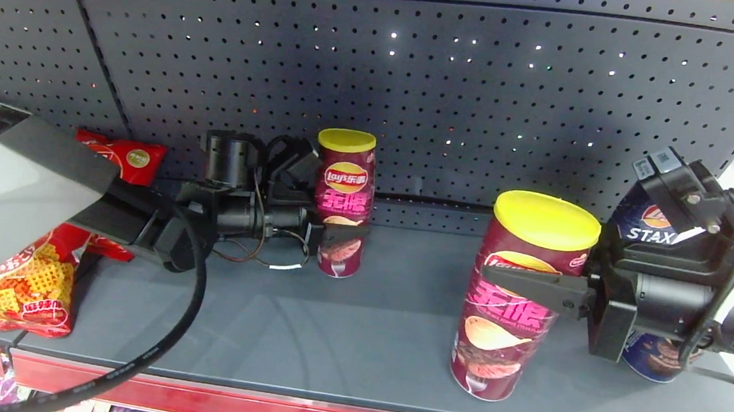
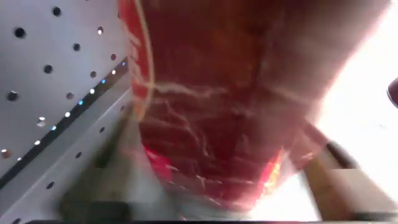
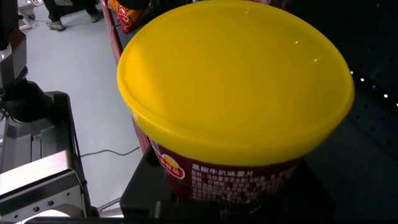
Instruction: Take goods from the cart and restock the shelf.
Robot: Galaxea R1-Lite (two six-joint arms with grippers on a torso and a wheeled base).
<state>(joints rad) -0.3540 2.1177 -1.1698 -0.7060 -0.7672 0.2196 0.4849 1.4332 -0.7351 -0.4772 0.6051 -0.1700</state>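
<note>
Two maroon chip cans with yellow lids stand on the grey shelf (image 1: 341, 338). The far can (image 1: 344, 183) stands upright near the pegboard, and my left gripper (image 1: 341, 233) is closing on its lower half. The left wrist view has the same can (image 2: 230, 106) close up and blurred. The near can (image 1: 511, 327) leans slightly close to the shelf's front edge, with my right gripper (image 1: 524, 283) shut on its upper half. Its yellow lid (image 3: 236, 81) looms large in the right wrist view.
A blue chip can (image 1: 643, 222) stands behind my right arm at the shelf's right end. Red snack bags (image 1: 122, 159) and an orange one (image 1: 15, 293) lie at the left. Pegboard (image 1: 418, 90) backs the shelf. Open shelf floor lies between the two cans.
</note>
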